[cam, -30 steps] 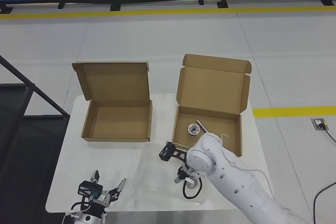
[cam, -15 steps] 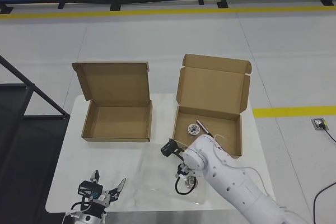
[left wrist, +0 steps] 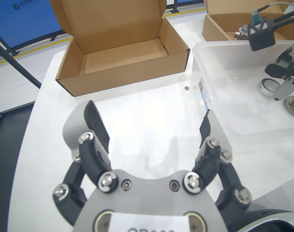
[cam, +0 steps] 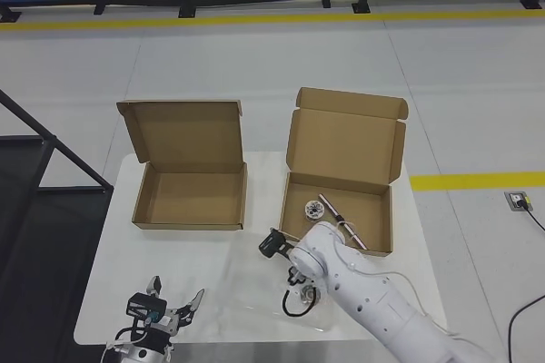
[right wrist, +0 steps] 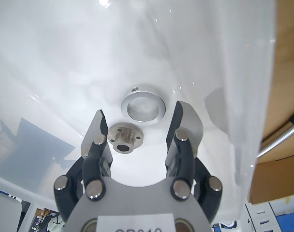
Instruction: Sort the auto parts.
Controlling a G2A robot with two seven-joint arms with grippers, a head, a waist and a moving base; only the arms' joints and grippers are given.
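My right gripper (right wrist: pixel 139 120) hangs open inside a clear plastic bin (right wrist: pixel 64 49), low over two metal parts. A silver ring (right wrist: pixel 143 107) lies just ahead of the fingertips. A small flanged hub (right wrist: pixel 125 139) sits between the jaws, close to one finger. From above, the right gripper (cam: pixel 303 292) is in the bin at the table's front middle. The left wrist view shows the ring (left wrist: pixel 266 86) and hub (left wrist: pixel 293 105) beside it. My left gripper (left wrist: pixel 149 119) is open and holds nothing, at the table's front left (cam: pixel 168 313).
Two open cardboard boxes stand at the back. The left box (cam: pixel 189 195) is bare inside. The right box (cam: pixel 345 186) holds a small gear-like part (cam: pixel 314 210) and a metal rod (cam: pixel 342 218). The bin is off to the right of my left gripper.
The right arm has shifted a little to the left and settled over the parts in the bin. The left arm has not moved.
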